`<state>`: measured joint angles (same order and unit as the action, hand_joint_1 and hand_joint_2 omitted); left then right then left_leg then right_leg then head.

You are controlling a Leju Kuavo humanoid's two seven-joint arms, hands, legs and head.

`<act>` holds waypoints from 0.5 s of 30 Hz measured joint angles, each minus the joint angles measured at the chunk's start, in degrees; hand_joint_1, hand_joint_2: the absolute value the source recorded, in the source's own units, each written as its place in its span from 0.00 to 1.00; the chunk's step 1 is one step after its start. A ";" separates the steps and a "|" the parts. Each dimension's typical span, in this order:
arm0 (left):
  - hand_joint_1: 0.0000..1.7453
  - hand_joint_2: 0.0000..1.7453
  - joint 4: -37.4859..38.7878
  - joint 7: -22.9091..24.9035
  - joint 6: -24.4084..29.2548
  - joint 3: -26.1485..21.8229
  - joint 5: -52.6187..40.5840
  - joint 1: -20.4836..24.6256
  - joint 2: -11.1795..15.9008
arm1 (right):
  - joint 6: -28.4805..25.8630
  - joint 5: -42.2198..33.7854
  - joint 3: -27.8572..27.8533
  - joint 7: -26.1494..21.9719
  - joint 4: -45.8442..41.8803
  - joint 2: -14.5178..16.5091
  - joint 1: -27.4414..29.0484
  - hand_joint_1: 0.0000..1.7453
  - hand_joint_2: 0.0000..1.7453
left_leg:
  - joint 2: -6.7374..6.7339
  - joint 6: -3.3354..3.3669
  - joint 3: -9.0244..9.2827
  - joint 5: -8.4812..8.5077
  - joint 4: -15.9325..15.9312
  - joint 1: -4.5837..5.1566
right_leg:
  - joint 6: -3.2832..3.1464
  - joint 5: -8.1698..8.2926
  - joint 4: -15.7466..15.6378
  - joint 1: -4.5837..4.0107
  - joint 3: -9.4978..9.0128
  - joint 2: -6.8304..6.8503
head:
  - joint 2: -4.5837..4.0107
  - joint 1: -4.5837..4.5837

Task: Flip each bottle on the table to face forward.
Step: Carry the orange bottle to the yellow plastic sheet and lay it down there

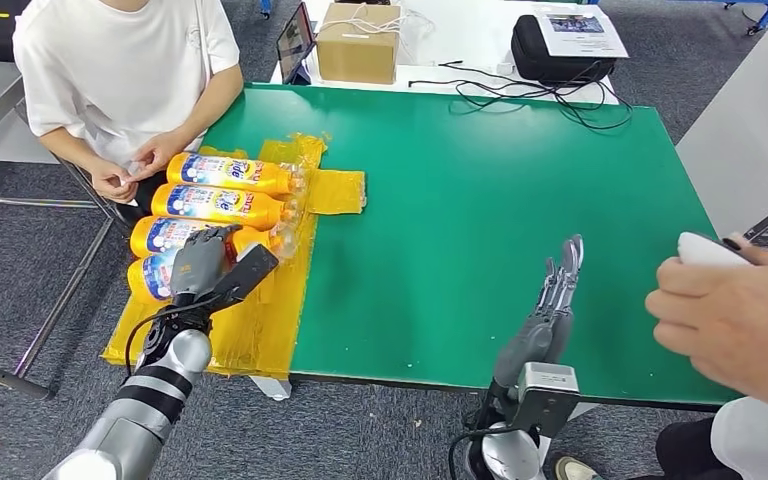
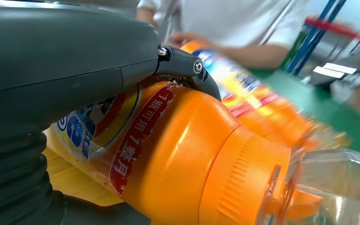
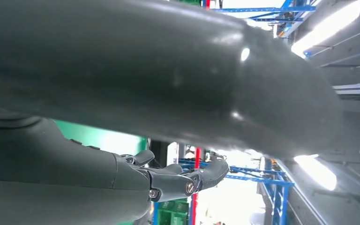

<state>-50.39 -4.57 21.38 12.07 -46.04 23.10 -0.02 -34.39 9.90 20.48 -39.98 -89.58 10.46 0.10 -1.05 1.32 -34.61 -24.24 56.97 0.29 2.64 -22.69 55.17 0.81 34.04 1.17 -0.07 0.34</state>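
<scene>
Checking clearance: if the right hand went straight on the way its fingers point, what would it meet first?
Nothing nearby: the right hand points across bare green table; cables lie near the far edge, though depth is unclear.

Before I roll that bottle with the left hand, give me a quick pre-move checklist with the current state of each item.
1. Left hand on the bottle: ok, fingers wrap over its body.
2. Which row bottle it holds, third or fourth from the person: cannot tell.
3. Neighbouring bottle spaced off: not ok, bottles lie side by side, touching.
4. Person's hands clear: not ok, they rest at the far bottle.
5. Right hand out of the way: ok, open above bare green table.
6. Held label facing forward: cannot tell.
</scene>
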 joint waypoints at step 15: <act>0.00 1.00 5.00 -7.65 -18.46 -1.83 8.60 1.95 0.11 | 3.83 -2.27 -2.16 0.00 -0.04 1.19 0.89 0.00 0.00 | 0.23 -0.03 0.13 0.03 -0.02 0.00 | -0.01 -0.02 0.02 0.01 -0.19 0.10 | 0.00 -0.01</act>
<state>-45.39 -12.22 2.92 10.24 -37.45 25.05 0.09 -30.56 7.63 18.32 -39.98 -89.61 11.65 0.99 -0.82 1.30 -34.48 -24.20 56.95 0.29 2.62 -22.71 55.19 0.82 33.86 1.27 -0.07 0.33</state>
